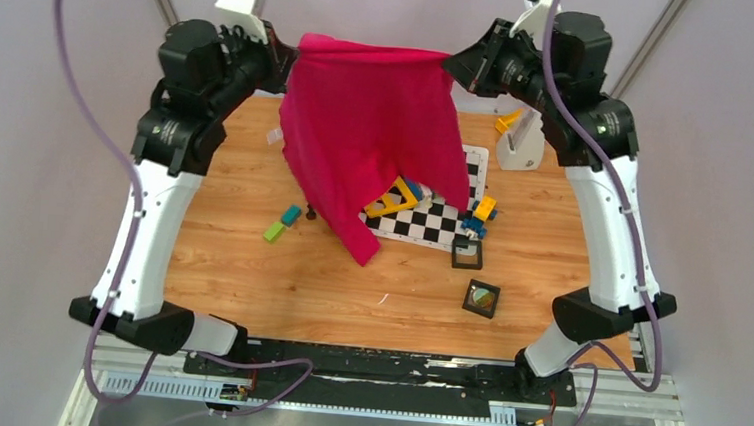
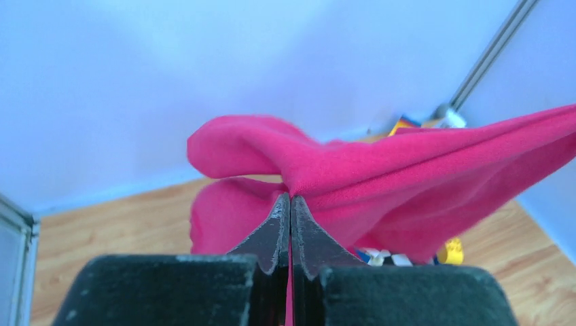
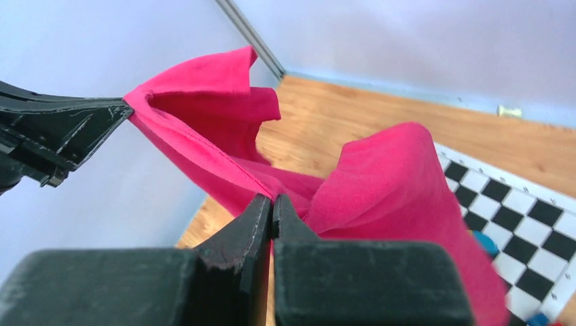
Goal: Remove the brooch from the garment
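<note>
The magenta garment (image 1: 369, 132) hangs spread between both grippers, high above the wooden table; its lower tip reaches down near the chequered board. My left gripper (image 1: 291, 62) is shut on its upper left corner (image 2: 319, 176). My right gripper (image 1: 452, 63) is shut on its upper right edge (image 3: 380, 183). No brooch shows on the cloth's visible side. A small round yellow-green disc (image 1: 484, 299), brooch-like, lies inside a black square frame on the table, clear of the cloth. A small whitish bit (image 1: 274, 138) shows at the garment's left edge.
A black-and-white chequered board (image 1: 432, 222) lies under the cloth with a yellow toy piece (image 1: 392, 199) and coloured blocks (image 1: 478, 215). A hollow black frame (image 1: 467, 252) lies in front. Green and teal blocks (image 1: 282, 223) lie left. A white stand (image 1: 520, 143) is at the back right.
</note>
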{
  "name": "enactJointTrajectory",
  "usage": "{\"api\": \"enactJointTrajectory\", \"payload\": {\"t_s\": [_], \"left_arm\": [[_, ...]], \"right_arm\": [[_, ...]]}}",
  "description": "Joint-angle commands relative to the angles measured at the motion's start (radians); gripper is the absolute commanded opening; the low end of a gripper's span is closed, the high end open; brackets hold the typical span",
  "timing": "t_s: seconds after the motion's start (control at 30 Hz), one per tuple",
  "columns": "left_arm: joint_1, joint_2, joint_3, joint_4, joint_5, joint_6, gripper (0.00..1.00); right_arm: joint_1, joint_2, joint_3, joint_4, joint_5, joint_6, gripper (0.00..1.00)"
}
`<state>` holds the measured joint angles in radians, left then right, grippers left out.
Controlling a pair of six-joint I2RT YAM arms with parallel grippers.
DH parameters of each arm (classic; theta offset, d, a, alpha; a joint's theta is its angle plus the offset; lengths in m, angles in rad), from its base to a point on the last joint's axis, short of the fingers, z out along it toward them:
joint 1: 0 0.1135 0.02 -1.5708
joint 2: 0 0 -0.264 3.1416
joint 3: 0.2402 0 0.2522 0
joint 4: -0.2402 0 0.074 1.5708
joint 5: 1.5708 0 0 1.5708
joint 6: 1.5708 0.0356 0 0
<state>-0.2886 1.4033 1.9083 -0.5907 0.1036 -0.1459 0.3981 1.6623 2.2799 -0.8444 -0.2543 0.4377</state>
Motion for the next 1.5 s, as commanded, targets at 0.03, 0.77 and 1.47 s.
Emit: {"api": "enactJointTrajectory", "payload": {"t_s": [0.03,0.77,1.47], "left_arm": [[0.019,-0.088,0.007,-0.048,-0.071,-0.017,0.00],[0.020,-0.486,-1.150,0.249,-0.076,-0.284,0.00],[-0.576,-0.383,-1.321,0.063,0.093,-0.614,0.00]], "right_arm": [[-0.011,-0.052,0.017,-0.088,-0.046,-0.029,0.00],[0.626,-0.063,-1.195,0.356,-0.043,0.106,0.00],[0.301,-0.374,-1.496,0.367,0.235,0.277,0.00]]}}
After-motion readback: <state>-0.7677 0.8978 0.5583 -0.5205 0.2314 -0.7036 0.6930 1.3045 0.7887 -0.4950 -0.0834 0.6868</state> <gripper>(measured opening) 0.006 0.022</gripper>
